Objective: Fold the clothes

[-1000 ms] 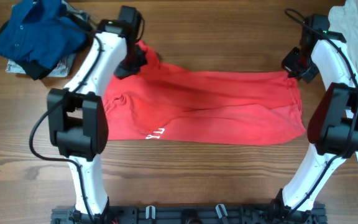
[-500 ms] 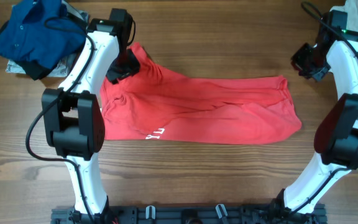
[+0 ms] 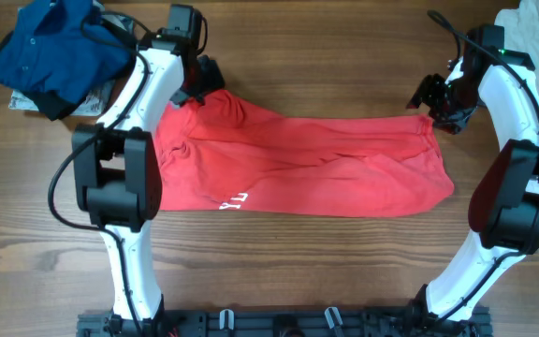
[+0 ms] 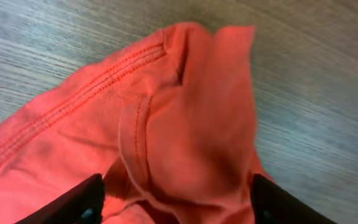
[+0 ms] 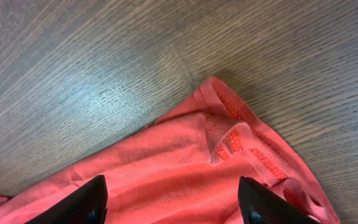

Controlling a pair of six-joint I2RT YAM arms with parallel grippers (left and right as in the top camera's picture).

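The red T-shirt point(image 3: 298, 164) lies folded into a long band across the middle of the table, white lettering point(image 3: 235, 200) at its front edge. My left gripper point(image 3: 201, 82) hovers open over the shirt's far left corner point(image 4: 191, 118), its fingers point(image 4: 73, 202) wide apart with crumpled cloth lying loose between them. My right gripper point(image 3: 432, 97) stands open above the far right corner point(image 5: 229, 134), hem stitching showing between its fingers point(image 5: 263, 202). A blue collared shirt point(image 3: 50, 51) is heaped at the far left, and a white garment point(image 3: 533, 33) hangs at the right edge.
A patterned cloth point(image 3: 92, 96) pokes out under the blue shirt. Bare wood table point(image 3: 316, 56) runs behind the red shirt and in front of it. The arm bases point(image 3: 279, 323) sit along the near edge.
Both grippers have opened and let go of the red shirt's far corners. The shirt has settled with its far left corner still bunched up. The left gripper moved slightly toward the far edge; the right gripper swung out and came back over its corner.
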